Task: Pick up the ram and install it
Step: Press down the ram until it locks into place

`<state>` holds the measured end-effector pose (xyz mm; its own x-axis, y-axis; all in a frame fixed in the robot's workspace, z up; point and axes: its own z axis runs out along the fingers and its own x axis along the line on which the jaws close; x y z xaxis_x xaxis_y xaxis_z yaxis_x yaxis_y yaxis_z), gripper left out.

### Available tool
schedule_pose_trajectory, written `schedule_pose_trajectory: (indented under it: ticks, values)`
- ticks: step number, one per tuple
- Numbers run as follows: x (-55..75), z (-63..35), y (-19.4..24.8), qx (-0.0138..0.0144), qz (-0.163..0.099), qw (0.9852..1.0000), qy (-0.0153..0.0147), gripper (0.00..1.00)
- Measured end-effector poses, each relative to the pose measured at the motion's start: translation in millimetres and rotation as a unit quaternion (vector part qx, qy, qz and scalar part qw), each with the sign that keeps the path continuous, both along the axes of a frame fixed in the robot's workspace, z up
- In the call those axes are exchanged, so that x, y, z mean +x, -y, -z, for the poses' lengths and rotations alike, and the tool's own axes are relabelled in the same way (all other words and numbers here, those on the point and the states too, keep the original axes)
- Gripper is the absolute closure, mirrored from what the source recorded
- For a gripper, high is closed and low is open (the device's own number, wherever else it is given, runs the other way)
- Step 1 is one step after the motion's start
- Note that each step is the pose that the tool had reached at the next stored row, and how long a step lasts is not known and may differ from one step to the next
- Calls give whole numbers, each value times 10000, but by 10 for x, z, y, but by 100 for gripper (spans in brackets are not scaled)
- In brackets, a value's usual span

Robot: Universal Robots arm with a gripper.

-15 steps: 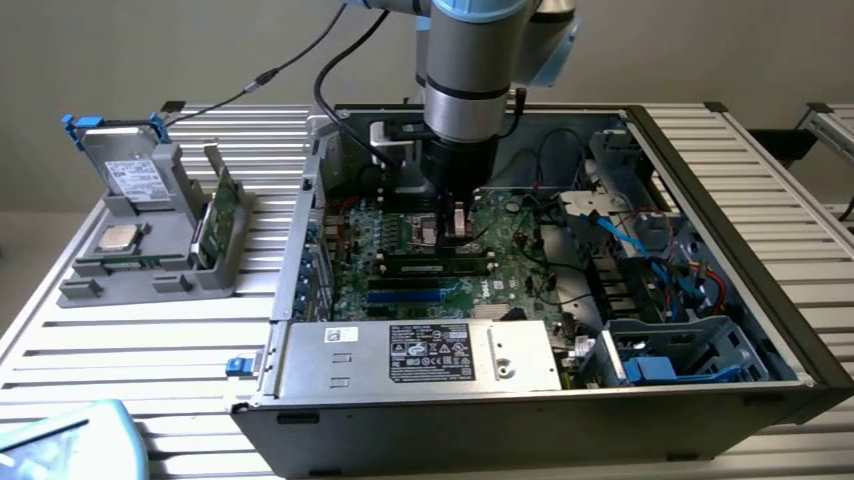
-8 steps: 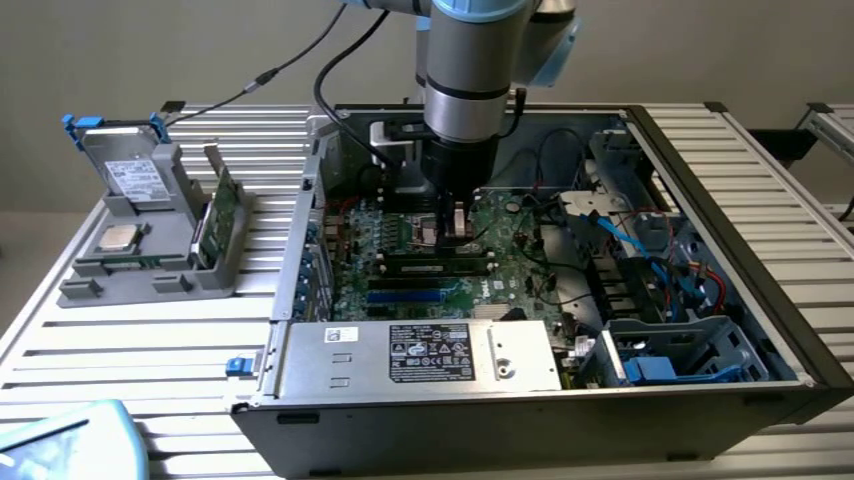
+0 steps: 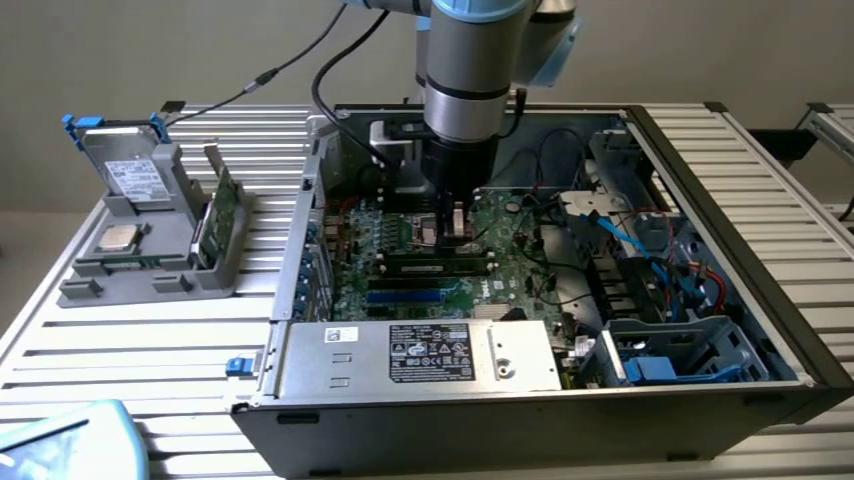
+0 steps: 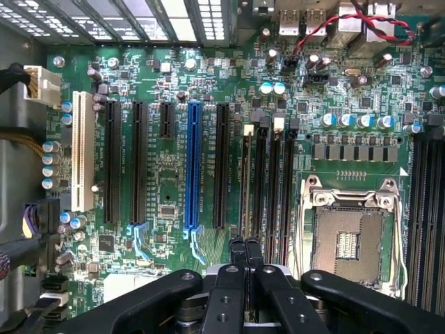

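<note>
Toward nine o'clock in the exterior view, a grey holder sits on the slatted metal counter. It carries a hard drive propped upright at its eleven o'clock corner and a square processor chip lying flat. A broad green card stands on edge along its three o'clock side. A pale blue object pokes in at seven o'clock.

The open computer case takes up the middle of the counter. Its silver power supply, with a black label, lies along the six o'clock wall. The robot arm comes straight down from twelve o'clock into the case, and the gripper hangs low over the motherboard.

The ram is just at six o'clock of the gripper. It stands on edge in a motherboard slot, long and dark, with a small pale label.

In the wrist view the gripper is closed, its two black fingers pressed together with nothing between them. The tips are over the first of four narrow black memory slots. Whether they touch the ram's upper edge cannot be told.

Beside those slots on one side is a blue expansion slot among black ones. On the other side is the metal-framed processor socket.

At three to four o'clock in the exterior view, blue cables and a drive cage fill the case's far end.
</note>
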<state>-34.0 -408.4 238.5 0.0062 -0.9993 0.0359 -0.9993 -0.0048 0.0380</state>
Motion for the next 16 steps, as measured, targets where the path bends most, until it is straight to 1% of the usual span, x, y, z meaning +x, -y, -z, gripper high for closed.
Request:
schedule_pose_trajectory:
  ticks: [4, 7, 12, 16]
  values:
    - [0, 1, 0, 0, 316, 9995, 0, 89]
    - [0, 1, 0, 0, 553, 9985, 0, 89]
    - [0, 1, 0, 0, 937, 9956, 0, 89]
    - [0, 0, 0, 1, 1226, 9925, 0, 89]
